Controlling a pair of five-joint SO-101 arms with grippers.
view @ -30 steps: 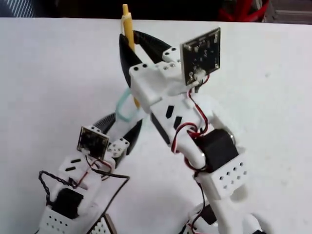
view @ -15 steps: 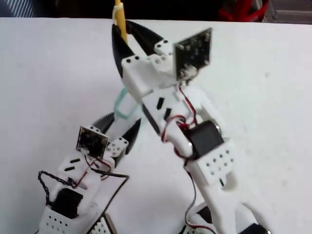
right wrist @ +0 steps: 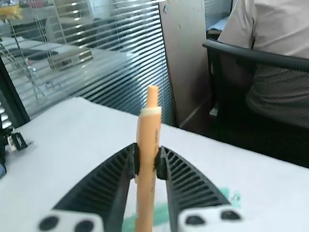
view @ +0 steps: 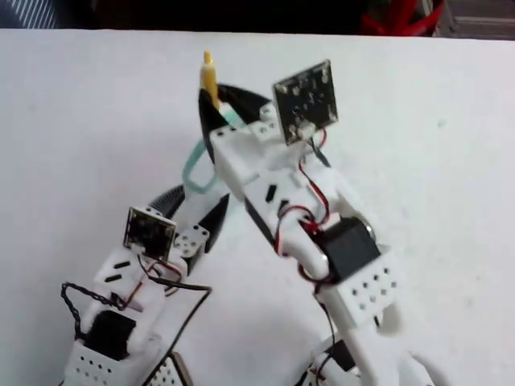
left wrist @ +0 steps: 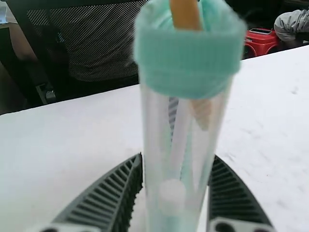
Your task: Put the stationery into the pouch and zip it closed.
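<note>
My left gripper is shut on a clear pouch with a teal rim and holds it upright. Pale stationery shows through its wall. In the high view the left gripper sits at the lower left with the teal rim above it. My right gripper is shut on an orange pen. From above, the right gripper is over the pouch's mouth, with the pen's top sticking out. The pen enters the pouch's open rim.
The white table spreads wide on both sides of the arms. The right arm's body crosses over the middle and hides part of the pouch. A chair and a seated person are beyond the far edge.
The right gripper rose and tilted with the pen, then came down; the pen now stands lower, its lower end in the pouch's mouth. The left arm has hardly moved.
</note>
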